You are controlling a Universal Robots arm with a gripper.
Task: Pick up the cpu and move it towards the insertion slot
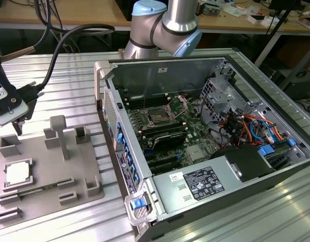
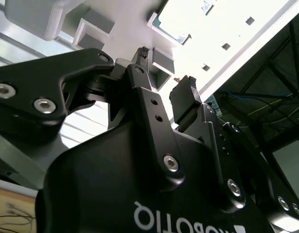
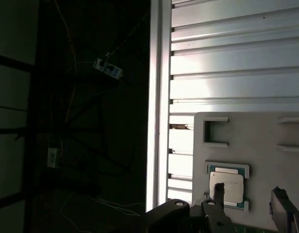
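CPU (image 1: 17, 174) lies flat, silvery top up, in a shallow nest on the grey fixture plate (image 1: 54, 189), close to the plate's edge at the exterior view's left. The seat probably serves to keep it square and open to a reach from above. The plate rests on the slatted metal table (image 1: 69, 70), just beside the open computer case (image 1: 160, 75).

The gripper (image 2: 167, 65) hangs over the plate's far corner, near the chip but apart from it. Its jaws stand spread with nothing between them, so no grasp is made yet. In the first wrist view one of the fingers (image 3: 218, 194) lines up with the chip's edge, which suggests the arm is squaring up to straddle it (a judgement, not a contact seen).

The insertion slot (image 1: 160, 117) sits on the green board inside the case, well apart from the chip. Its metal frame looks swung open, likely to take the part.
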